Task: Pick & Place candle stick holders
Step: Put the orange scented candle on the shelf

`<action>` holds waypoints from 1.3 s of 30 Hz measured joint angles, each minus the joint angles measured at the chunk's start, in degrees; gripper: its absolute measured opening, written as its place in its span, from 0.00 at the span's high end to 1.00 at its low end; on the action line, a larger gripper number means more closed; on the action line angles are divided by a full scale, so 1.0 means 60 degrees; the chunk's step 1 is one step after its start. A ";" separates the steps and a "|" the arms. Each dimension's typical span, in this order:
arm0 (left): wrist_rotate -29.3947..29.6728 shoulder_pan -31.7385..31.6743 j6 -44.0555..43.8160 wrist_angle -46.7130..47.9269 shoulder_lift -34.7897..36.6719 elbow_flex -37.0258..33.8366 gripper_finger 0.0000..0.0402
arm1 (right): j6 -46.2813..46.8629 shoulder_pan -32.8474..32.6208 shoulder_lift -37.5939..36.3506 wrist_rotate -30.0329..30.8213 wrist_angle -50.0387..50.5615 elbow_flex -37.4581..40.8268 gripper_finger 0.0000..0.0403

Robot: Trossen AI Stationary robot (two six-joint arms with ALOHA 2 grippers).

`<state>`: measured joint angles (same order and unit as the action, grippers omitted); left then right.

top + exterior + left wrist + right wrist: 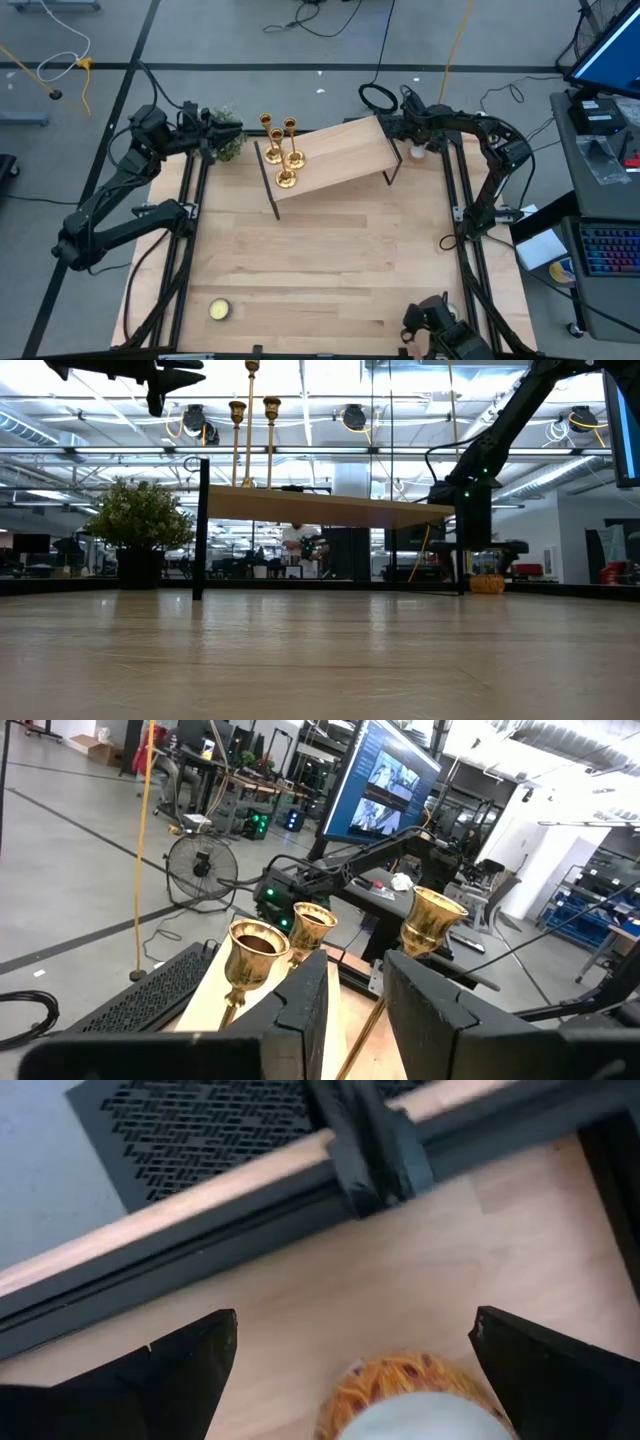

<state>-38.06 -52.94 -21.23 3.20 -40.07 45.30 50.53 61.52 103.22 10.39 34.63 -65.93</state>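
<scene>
You see the candlesticks' (pixel 262 955) bases hidden behind the left fingers (pixel 300 1010); the orange disc (pixel 410 1400) is cut off.

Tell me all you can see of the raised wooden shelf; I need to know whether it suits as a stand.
The raised wooden shelf is a pale, flat rectangular board on thin dark legs, lying skewed at the far middle of the table. From table height it looks level, with open space beneath. Three gold candle stick holders stand upright on its left end. Neither gripper touches it.
</scene>
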 joint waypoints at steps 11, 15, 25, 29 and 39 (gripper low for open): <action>0.0000 0.0000 0.0006 0.0000 0.0000 0.0000 0.75 | -0.0026 -0.0018 0.0000 0.0038 0.0092 0.0000 0.04; 0.0000 0.0002 0.0003 0.0000 0.0003 0.0000 0.75 | -0.0037 -0.0018 0.0000 0.0038 0.0069 0.0019 0.05; -0.0175 0.0006 -0.0005 0.0004 0.0000 0.0000 0.75 | 0.0700 -0.0015 -0.0065 -0.0283 -0.0342 0.0699 0.06; -0.0178 0.0006 -0.0025 0.0004 0.0000 0.0000 0.75 | 0.0680 -0.0015 -0.0068 -0.0388 -0.0205 0.0703 0.06; -0.0178 -0.0001 -0.0015 0.0007 0.0004 0.0000 0.75 | 0.0657 -0.0029 -0.0062 -0.0780 0.0357 0.0721 0.06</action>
<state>-39.13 -52.95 -21.32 3.25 -40.05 45.30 54.47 61.34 102.85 5.71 36.77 -61.60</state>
